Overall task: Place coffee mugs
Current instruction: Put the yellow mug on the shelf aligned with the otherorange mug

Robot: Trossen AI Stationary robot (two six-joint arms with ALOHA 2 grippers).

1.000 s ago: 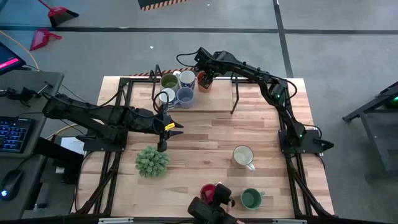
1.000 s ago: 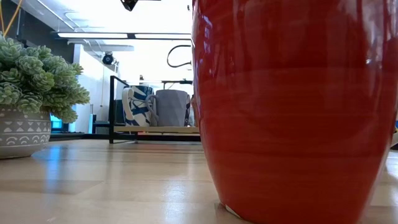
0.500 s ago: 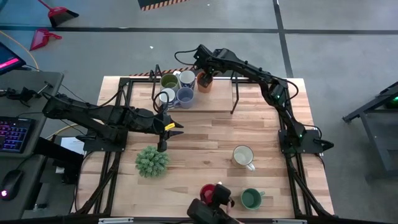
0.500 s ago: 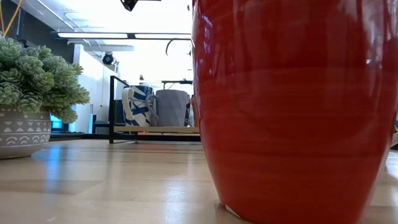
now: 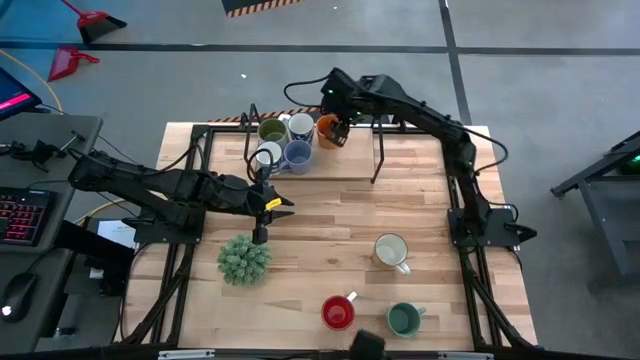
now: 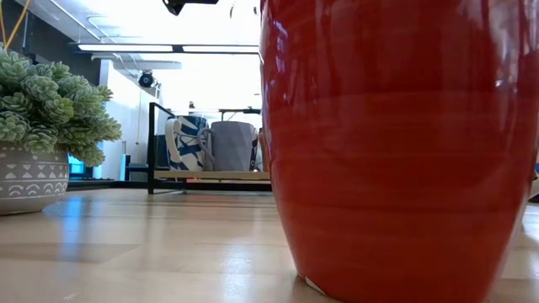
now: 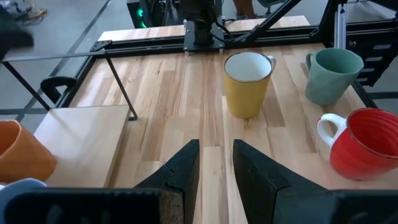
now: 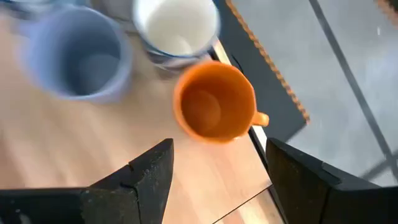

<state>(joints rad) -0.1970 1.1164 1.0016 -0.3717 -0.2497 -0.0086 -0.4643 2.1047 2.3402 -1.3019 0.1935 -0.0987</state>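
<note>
Five mugs stand on the raised wooden shelf at the far side: olive green, white, orange, blue-patterned white and blue. A yellow mug, a red mug and a dark green mug stand on the table. My right gripper hangs open just above the orange mug and touches nothing. My left gripper waits high over the table's left middle, empty, its fingers a narrow gap apart.
A bushy potted plant stands near the left gripper, toward the near edge. The shelf's black legs stand on the table. The red mug fills most of the low view. Bare wood lies in the table's middle.
My right gripper has lifted off the orange mug and now hangs above it. The mug stays standing on the shelf and is still partly hidden in the high view. A dark thing by the red mug at the near edge has drawn away.
</note>
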